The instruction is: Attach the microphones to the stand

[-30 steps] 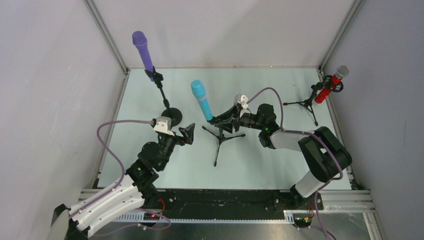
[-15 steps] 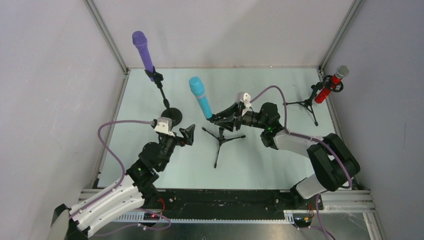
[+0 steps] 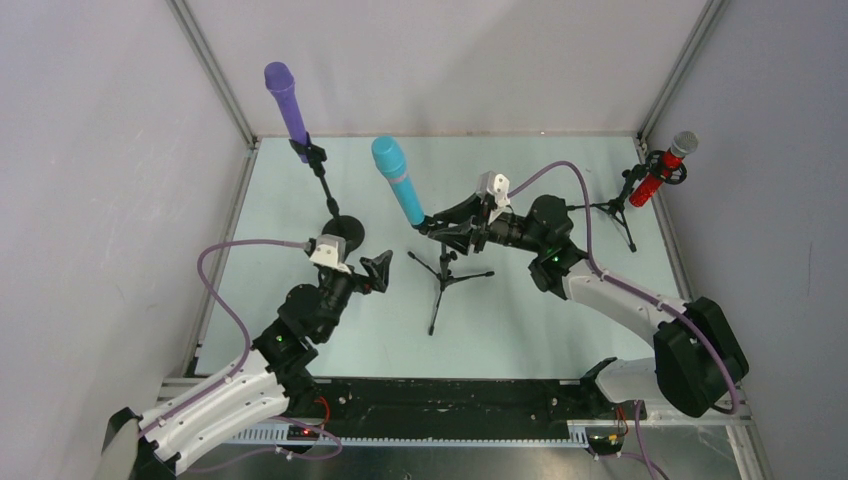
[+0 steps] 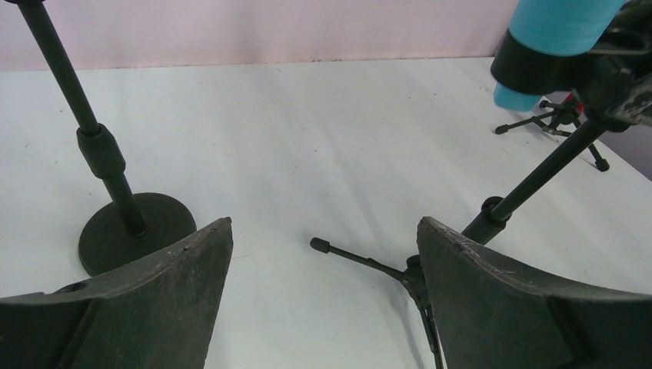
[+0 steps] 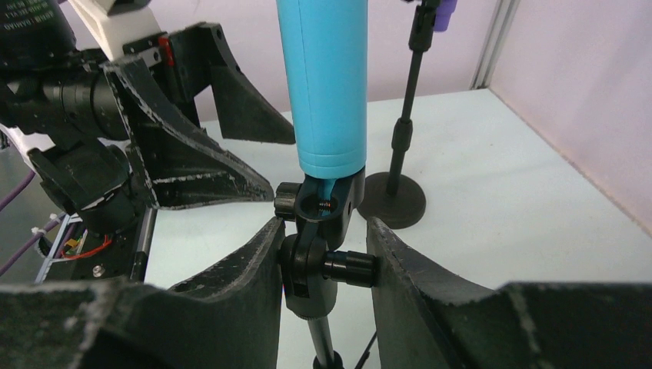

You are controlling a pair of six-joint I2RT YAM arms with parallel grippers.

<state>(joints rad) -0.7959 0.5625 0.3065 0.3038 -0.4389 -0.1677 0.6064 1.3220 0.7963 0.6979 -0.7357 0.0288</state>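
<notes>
The teal microphone (image 3: 397, 178) sits tilted in the clip of the middle tripod stand (image 3: 445, 275). My right gripper (image 3: 440, 228) is shut on that stand's swivel joint (image 5: 311, 269) just under the teal microphone (image 5: 323, 84), one finger on the joint and the other on its knob. The purple microphone (image 3: 285, 100) is clipped on the round-base stand (image 3: 340, 228) at the back left. The glittery red microphone (image 3: 660, 172) is clipped on a tripod stand (image 3: 620, 210) at the back right. My left gripper (image 3: 378, 272) is open and empty, high above the table between the round base (image 4: 134, 231) and a tripod leg (image 4: 361, 257).
The table is walled by pale panels with metal frame posts at the back corners. My left arm (image 5: 84, 108) shows close behind the middle stand in the right wrist view. Purple cables loop off both arms. A black rail runs along the near edge (image 3: 450, 395).
</notes>
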